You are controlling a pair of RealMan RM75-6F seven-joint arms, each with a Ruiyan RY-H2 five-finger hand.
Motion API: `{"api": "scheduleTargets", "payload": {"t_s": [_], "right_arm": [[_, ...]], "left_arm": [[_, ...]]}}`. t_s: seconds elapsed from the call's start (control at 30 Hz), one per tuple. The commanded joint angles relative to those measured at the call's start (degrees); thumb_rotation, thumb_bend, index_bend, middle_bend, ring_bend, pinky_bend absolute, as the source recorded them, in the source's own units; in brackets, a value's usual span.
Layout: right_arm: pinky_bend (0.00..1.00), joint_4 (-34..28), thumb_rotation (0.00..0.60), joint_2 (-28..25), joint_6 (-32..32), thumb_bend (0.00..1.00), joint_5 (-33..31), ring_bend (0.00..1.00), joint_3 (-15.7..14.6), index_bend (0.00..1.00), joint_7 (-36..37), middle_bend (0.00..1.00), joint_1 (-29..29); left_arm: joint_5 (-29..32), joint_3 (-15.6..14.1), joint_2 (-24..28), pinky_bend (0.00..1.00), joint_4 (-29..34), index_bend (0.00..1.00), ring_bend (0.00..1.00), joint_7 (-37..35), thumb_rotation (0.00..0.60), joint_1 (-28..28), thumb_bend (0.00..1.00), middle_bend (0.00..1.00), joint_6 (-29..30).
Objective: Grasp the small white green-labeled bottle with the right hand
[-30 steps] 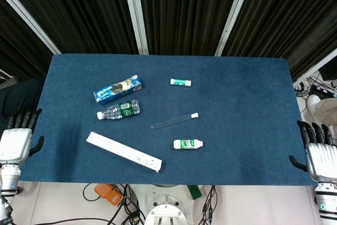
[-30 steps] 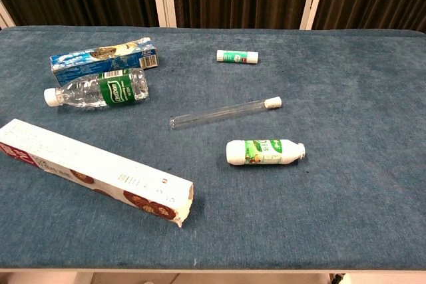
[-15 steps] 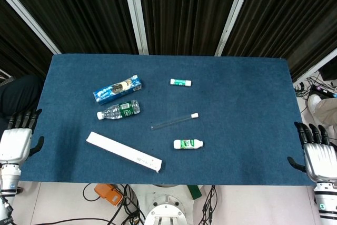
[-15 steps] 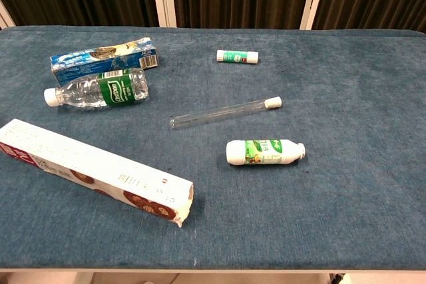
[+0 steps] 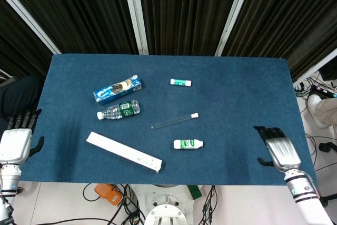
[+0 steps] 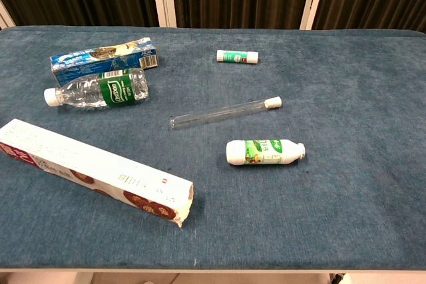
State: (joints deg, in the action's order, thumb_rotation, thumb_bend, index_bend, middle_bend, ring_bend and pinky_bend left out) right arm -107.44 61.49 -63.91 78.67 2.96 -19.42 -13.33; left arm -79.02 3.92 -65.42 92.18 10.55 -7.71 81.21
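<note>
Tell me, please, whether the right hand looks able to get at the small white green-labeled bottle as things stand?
Probably yes. The right hand is over the table's right side with fingers spread, and only bare blue cloth lies between it and the small white green-labeled bottle. The glass tube lies apart, beyond the bottle.

Blue snack box (image 6: pixel 105 54) just behind clear water bottle (image 6: pixel 98 90); long white carton (image 6: pixel 95 171), capped glass tube (image 6: pixel 225 112), small green-labelled stick (image 6: pixel 237 56)
</note>
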Motion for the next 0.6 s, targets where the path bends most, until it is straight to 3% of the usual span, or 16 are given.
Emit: {"api": "scheduleTargets", "payload": {"t_s": [0.03,0.23,0.6], "right_arm": [[0.22,-1.0,0.600,3.8,7.9,0.29,-5.0,0.26,2.0,0.18,-2.6,0.24,-6.9],[0.24,0.2,0.600,9.2,13.8,0.29,-10.5,0.29,4.1,0.21,-4.6,0.27,-13.4],[0.31,4.1,0.600,19.1,17.0,0.29,-14.0,0.36,5.3,0.28,-6.3,0.32,-21.3]], "left_arm": [[0.1,0.0,0.1,0.01,0.0,0.00,0.00,-0.1,0.600,0.0,0.38,0.00,0.0],[0.2,0.1,0.1,0.01,0.0,0.00,0.00,-0.2,0.600,0.0,0.38,0.00,-0.2],[0.4,0.1,0.0,0.01,0.0,0.00,0.00,0.0,0.600,-0.2,0.38,0.00,-0.5]]}}
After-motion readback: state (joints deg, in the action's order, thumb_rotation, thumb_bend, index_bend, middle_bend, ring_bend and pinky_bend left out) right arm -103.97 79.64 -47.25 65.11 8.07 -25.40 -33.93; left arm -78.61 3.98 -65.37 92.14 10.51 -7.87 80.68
